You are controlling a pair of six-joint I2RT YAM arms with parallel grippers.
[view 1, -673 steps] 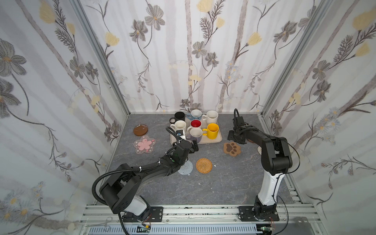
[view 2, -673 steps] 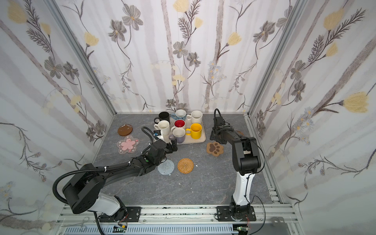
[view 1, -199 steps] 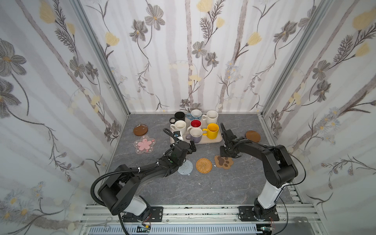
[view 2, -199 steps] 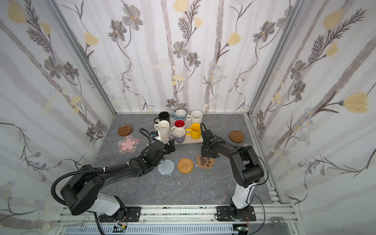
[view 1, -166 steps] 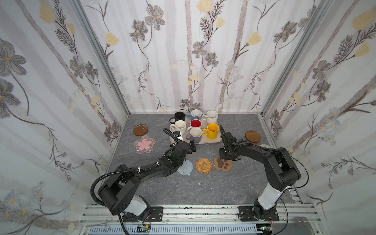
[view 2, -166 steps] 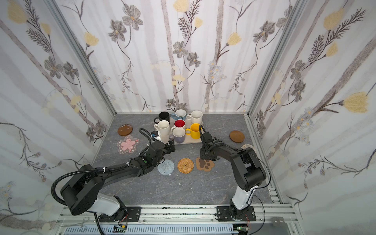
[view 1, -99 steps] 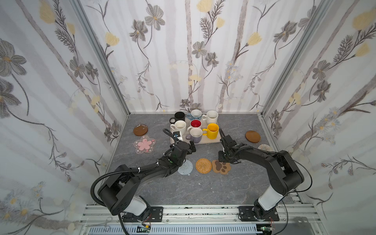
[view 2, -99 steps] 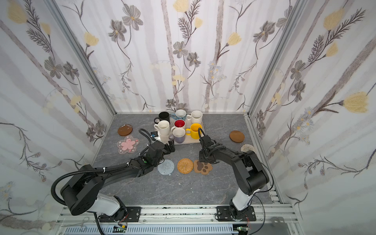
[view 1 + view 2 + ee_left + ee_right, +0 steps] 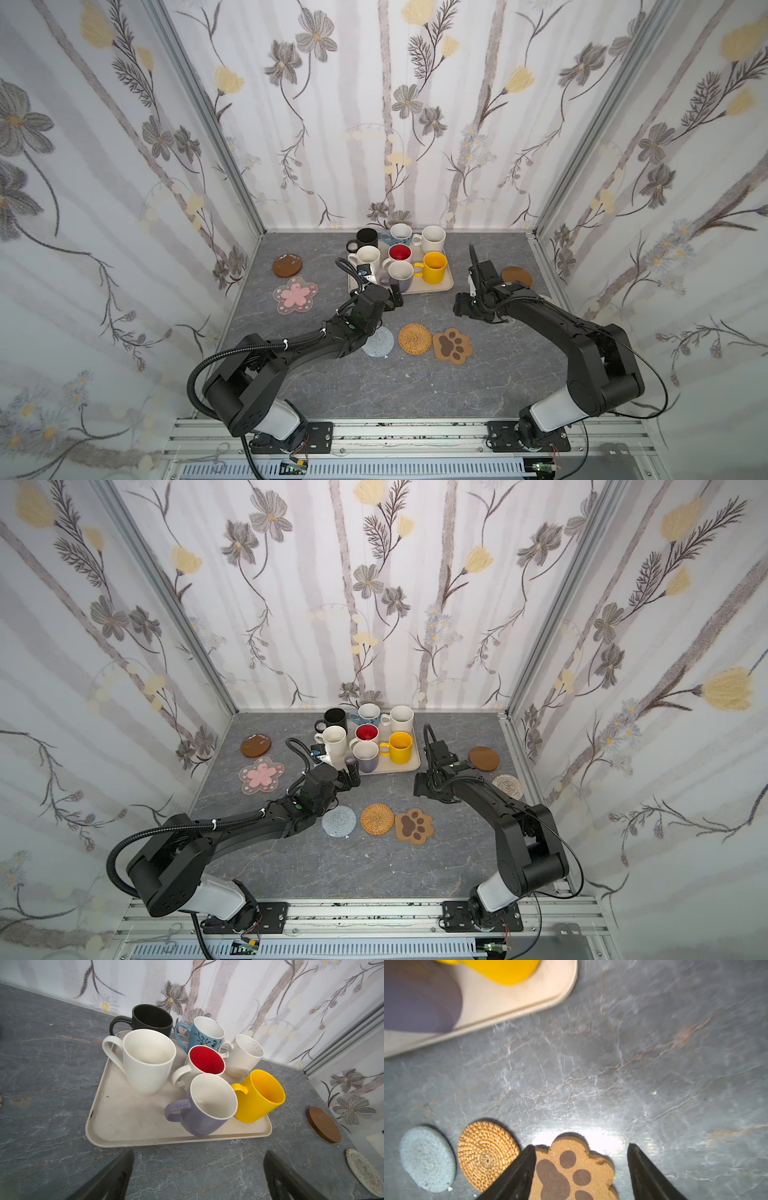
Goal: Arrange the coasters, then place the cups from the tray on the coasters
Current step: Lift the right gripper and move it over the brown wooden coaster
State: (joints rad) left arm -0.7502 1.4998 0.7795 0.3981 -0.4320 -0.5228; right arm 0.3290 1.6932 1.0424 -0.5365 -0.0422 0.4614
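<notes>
- My left gripper [image 9: 198, 1154] has its jaws spread wide with nothing between them, just off the near edge of the flat cream-beige rectangular tray [image 9: 128, 1118].
- My right gripper [image 9: 581, 1146] is parted too and empty, raised off the tray's near right corner. The brown paw-shaped coaster [image 9: 571, 1169] lies flat on the grey marbled table [image 9: 374, 395] beneath it, unpinched.
- Nearest my left jaws, the lavender mug [image 9: 203, 1113] and yellow mug [image 9: 259, 1097] stand at the tray's near edge.
- Behind them on the tray are the white mug with red inside [image 9: 204, 1064], tall plain white mug [image 9: 147, 1064], black mug [image 9: 151, 1018], blue floral mug [image 9: 204, 1033] and speckled cream mug [image 9: 243, 1055].
- In front of the tray, the grey-blue crochet round [image 9: 426, 1158], tan rattan round [image 9: 485, 1155] and paw coaster form a close row.
- Left of the tray lie the pink blossom coaster [image 9: 295, 294] and a brown wooden disc [image 9: 287, 264].
- Right of the tray lie a second brown wooden disc [image 9: 484, 759] and the white woven round [image 9: 508, 786].
</notes>
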